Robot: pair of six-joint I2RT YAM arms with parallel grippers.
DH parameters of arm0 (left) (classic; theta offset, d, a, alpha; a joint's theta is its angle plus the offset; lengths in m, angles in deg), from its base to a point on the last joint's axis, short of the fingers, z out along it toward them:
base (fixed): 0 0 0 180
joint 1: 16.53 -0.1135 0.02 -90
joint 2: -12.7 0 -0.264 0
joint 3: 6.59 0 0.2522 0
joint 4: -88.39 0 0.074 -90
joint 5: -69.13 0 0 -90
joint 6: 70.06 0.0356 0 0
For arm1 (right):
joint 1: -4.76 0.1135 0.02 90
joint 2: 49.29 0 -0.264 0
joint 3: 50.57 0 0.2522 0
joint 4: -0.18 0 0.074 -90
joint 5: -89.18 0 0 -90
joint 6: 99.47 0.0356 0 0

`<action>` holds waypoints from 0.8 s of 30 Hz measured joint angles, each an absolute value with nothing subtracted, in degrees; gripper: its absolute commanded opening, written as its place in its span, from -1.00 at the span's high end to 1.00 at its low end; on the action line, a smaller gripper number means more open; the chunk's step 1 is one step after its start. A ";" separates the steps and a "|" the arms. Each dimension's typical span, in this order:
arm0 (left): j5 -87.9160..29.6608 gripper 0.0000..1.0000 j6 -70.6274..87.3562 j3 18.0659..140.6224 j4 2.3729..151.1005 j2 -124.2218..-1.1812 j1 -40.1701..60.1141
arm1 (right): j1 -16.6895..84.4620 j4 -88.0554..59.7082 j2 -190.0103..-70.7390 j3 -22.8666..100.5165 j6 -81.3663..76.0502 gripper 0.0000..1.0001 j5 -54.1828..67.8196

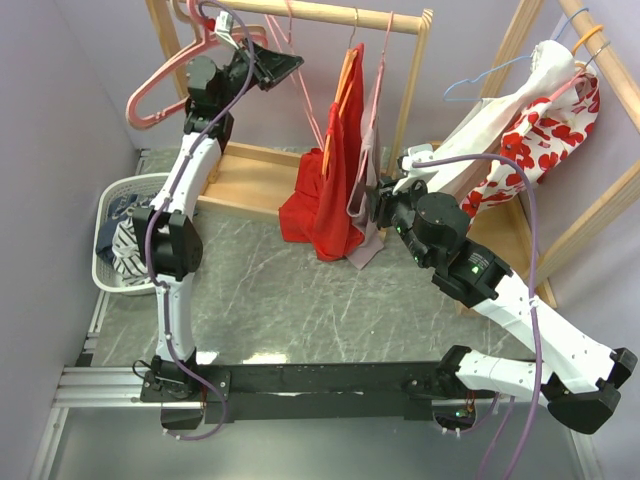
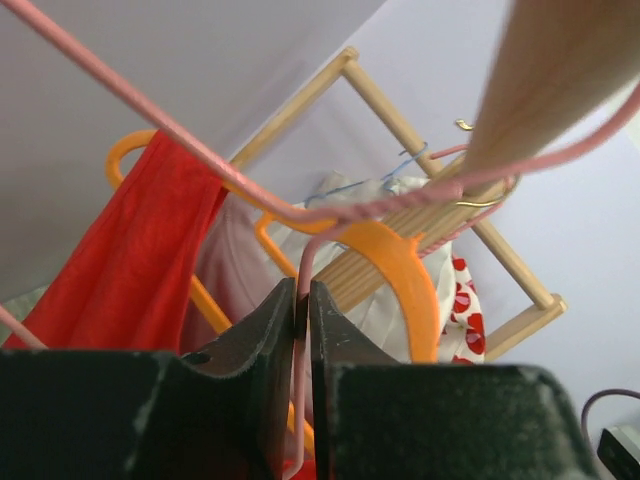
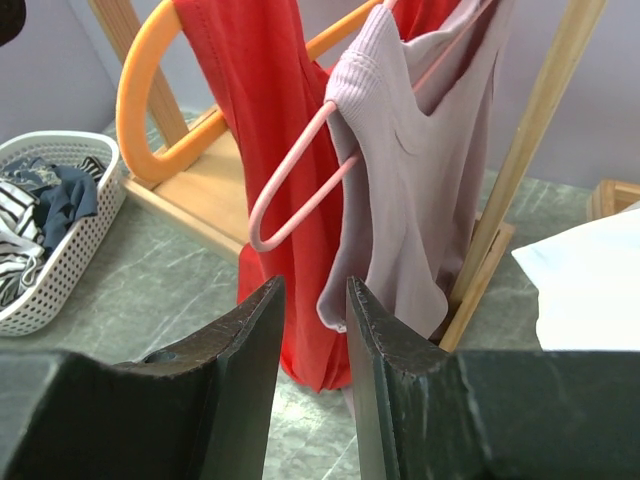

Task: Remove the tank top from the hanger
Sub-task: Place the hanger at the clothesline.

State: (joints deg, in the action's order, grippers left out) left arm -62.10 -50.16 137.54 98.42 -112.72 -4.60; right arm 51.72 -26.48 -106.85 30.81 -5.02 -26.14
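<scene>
The left end effector (image 2: 302, 290) is up in the upper left of the top view, close under the wooden rail (image 1: 320, 12). Its jaws stand almost together, clamped on a thin pink wire (image 2: 306, 265) that runs down between them. From the left wrist view I cannot tell whether that wire belongs to the hanger carrying the tank top.

The right end effector (image 3: 315, 290) sits near the middle of the top view, level with the hanging clothes, jaws apart and nothing between them. In the right wrist view, the lower corner of the tank top (image 3: 410, 170) hangs just past the tip of the right-hand finger (image 3: 385, 330). I cannot tell whether the cloth touches it.

The tank top is pale mauve and is on its pink hanger (image 3: 253, 228). One ribbed strap is looped over the hanger's arm and the body droops down beside a wooden upright (image 3: 530, 150). The hanger is tilted steeply, its rounded end pointing down and to the left in the right wrist view.

Just to the left of the tank top hangs a red garment (image 3: 270, 110) on an orange hanger (image 3: 135, 100), the two fabrics touching.

At the left edge of the desk (image 1: 280, 300) stands a white basket (image 1: 110, 195) with dark and striped clothes in it. In the upper right of the top view, a white garment with red hearts (image 1: 540, 130) hangs on a second rack. A thicker pink hanger (image 1: 150, 100) shows in the upper left.
</scene>
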 measured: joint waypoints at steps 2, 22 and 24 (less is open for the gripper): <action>-61.47 0.50 -49.92 136.93 96.81 -112.72 -4.56 | 51.72 -26.48 -106.85 30.81 -5.02 0.23 -26.14; -56.61 -0.99 -40.28 107.01 89.75 -91.02 -1.76 | 51.59 -26.22 -106.83 30.78 -4.85 0.22 -26.54; -54.52 -0.99 -37.55 103.60 88.11 -85.64 -0.58 | 51.54 -26.22 -106.83 30.78 -4.85 0.23 -26.69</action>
